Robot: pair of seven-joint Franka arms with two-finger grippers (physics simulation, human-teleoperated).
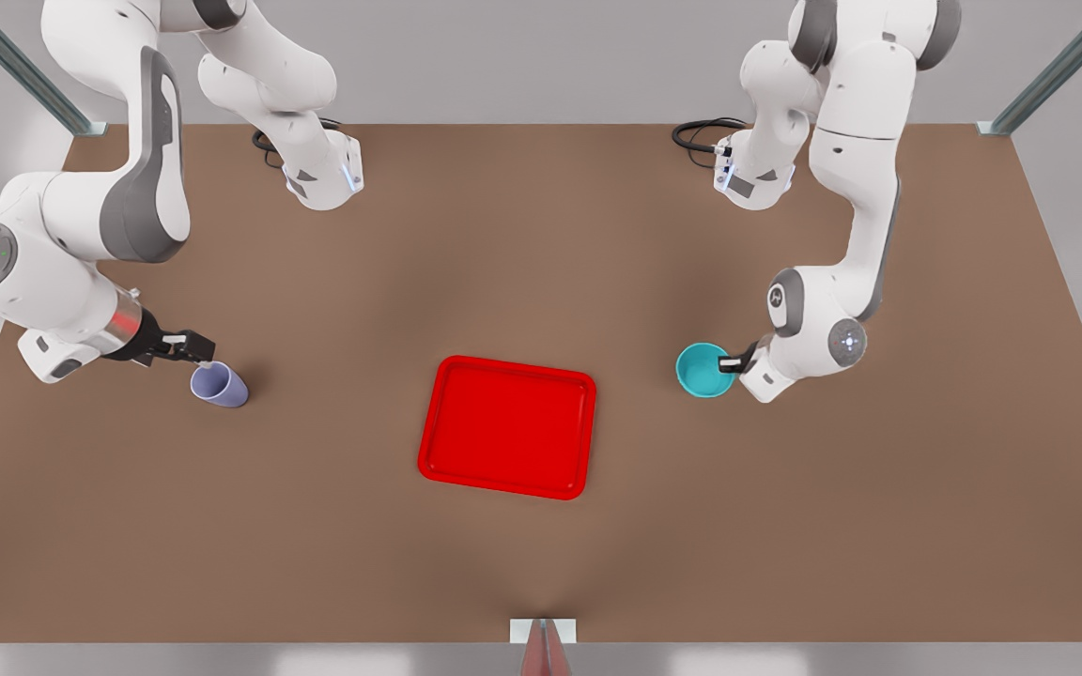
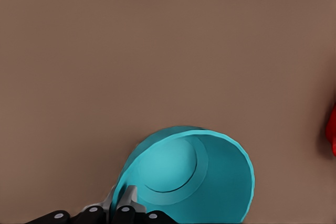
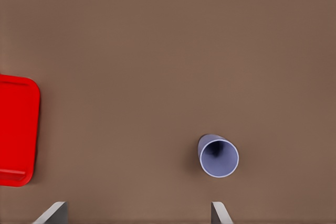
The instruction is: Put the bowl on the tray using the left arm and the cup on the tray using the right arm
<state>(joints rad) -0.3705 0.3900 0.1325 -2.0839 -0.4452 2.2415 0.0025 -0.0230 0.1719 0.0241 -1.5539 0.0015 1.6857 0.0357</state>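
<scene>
Centrally on the brown table, the red tray is seen lying flat. Toward the front view's right, the teal bowl is pinched at its rim by the left gripper. Opposite, the lavender cup stands free just beside the spread right gripper.

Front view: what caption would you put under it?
Left hand grips the bowl, right hand open by the cup, tray between.
</scene>
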